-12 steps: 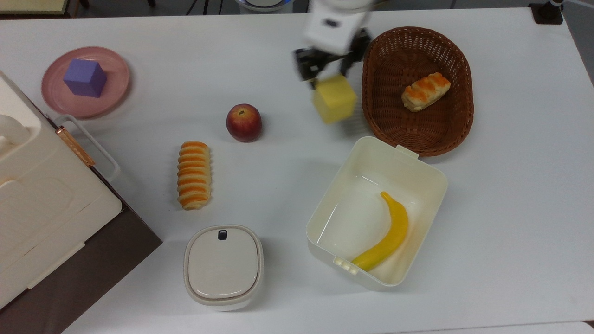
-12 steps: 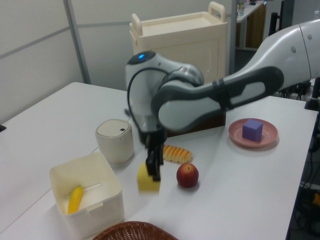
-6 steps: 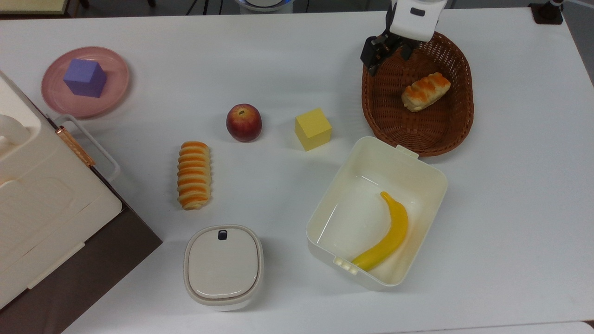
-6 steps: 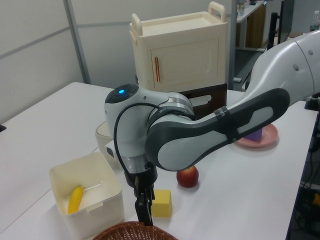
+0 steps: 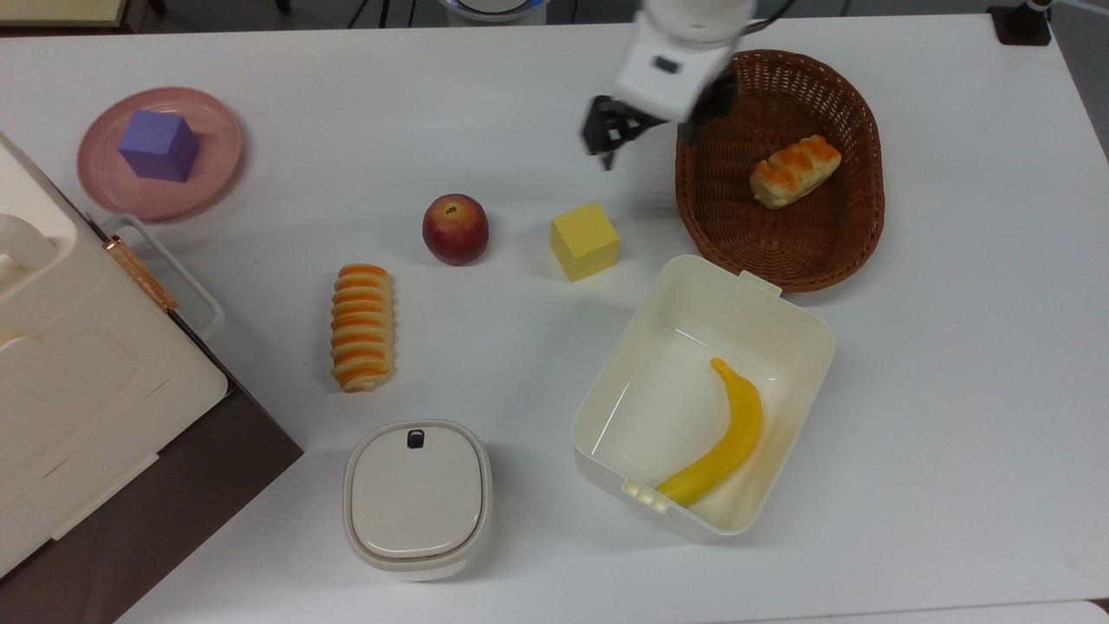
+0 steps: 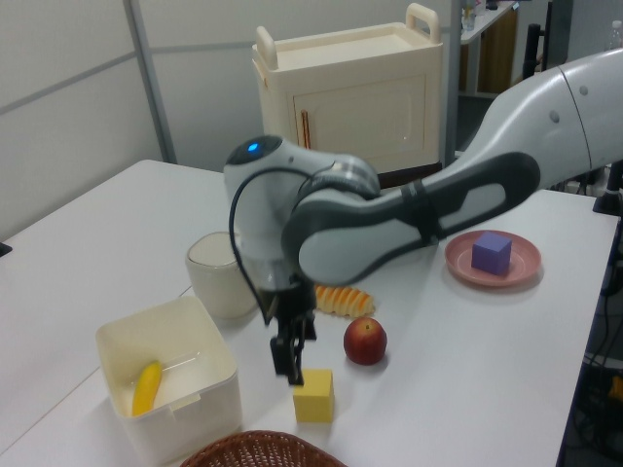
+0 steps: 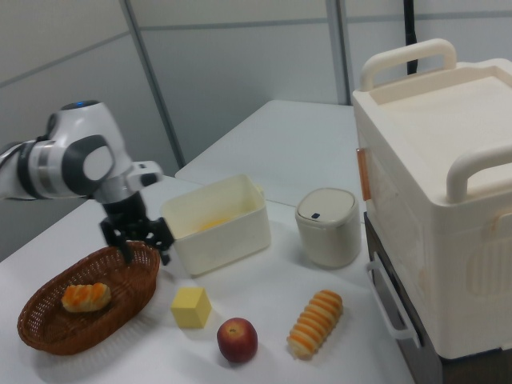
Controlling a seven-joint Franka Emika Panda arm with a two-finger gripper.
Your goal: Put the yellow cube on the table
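Cube (image 5: 585, 241) sits flat on the counter (image 5: 953, 347), between apple (image 5: 455, 229) and basket (image 5: 780, 165). Tool (image 5: 645, 143) open, empty, hanging above beside the basket rim, clear of the cube. I'd judge placement done; only retreat is left.

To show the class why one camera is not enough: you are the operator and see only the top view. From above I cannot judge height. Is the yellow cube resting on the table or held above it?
Observer: It is resting. In the left view the yellow cube sits flat, its bottom face on the table.
Operator: Is the gripper down at the table too?
Observer: No. In the right view the gripper hangs off the table, well above the basket rim. Its fingers are open with nothing between them.
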